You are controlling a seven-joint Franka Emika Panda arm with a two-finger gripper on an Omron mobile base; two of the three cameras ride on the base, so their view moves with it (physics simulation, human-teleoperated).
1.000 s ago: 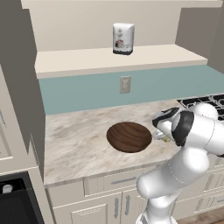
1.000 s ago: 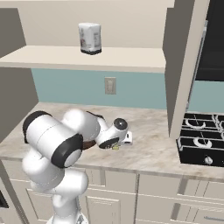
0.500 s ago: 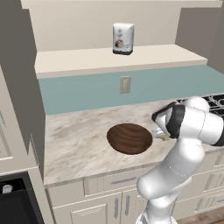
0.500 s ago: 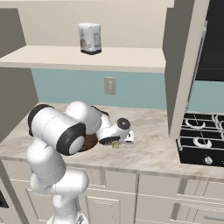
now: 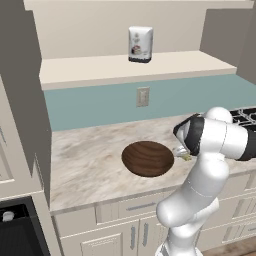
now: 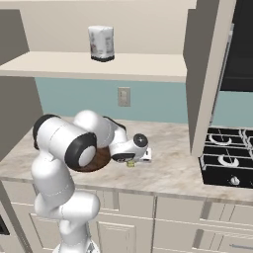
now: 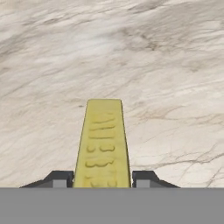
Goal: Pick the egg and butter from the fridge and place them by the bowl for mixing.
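Observation:
The butter [image 7: 104, 144], a pale-yellow stick, lies lengthwise between my gripper's [image 7: 103, 177] two dark fingertips, just over the marble counter [image 7: 166, 65]. The jaws are shut on its sides. In the left base view the gripper [image 5: 183, 154] sits low at the right rim of the dark wooden bowl [image 5: 148, 158], with a sliver of butter [image 5: 186, 157] showing beside it. From the right base view the bowl [image 6: 99, 159] is mostly behind my arm and the butter [image 6: 130, 163] peeks out under the hand [image 6: 132, 159]. The egg and the fridge are out of view.
A white canister [image 5: 140, 44] stands on the shelf above the counter. A wall outlet [image 5: 143, 96] is on the teal backsplash. A black stovetop [image 6: 228, 162] borders the counter on the right, and a tall cabinet side [image 6: 207, 74] hangs above it.
The arm has swung its elbow out and kept the hand with the butter over the counter beside the bowl. The bowl has shifted slightly toward the front of the counter.

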